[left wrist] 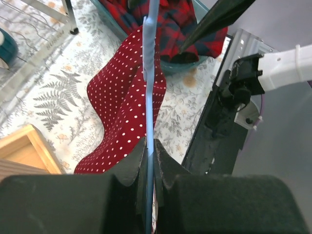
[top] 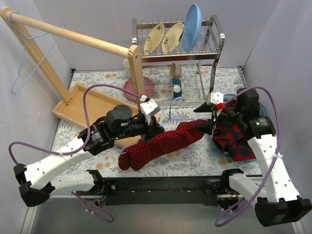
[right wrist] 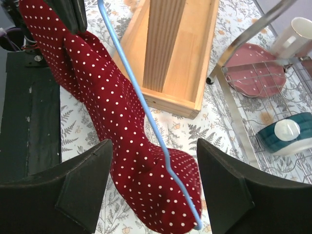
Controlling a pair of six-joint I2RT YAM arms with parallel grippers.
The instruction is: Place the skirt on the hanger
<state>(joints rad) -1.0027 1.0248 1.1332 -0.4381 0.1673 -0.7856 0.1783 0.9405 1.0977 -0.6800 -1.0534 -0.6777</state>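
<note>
Judging the small red polka-dot fabric skirt (top: 161,144), hanging above the counter (top: 195,163), limp and light, I'd pinch its edge; my left hand (left wrist: 150,156) clamps the thin blue wire hanger (left wrist: 150,92), right hand (right wrist: 155,146) open.

I get bright, even light from above in every view, and the shadows are soft. Nearest my left wrist lens, the left gripper's fingers (left wrist: 129,170) and the hanger wire (left wrist: 150,122) blur; the skirt (left wrist: 122,102) beyond them is sharp.
</note>
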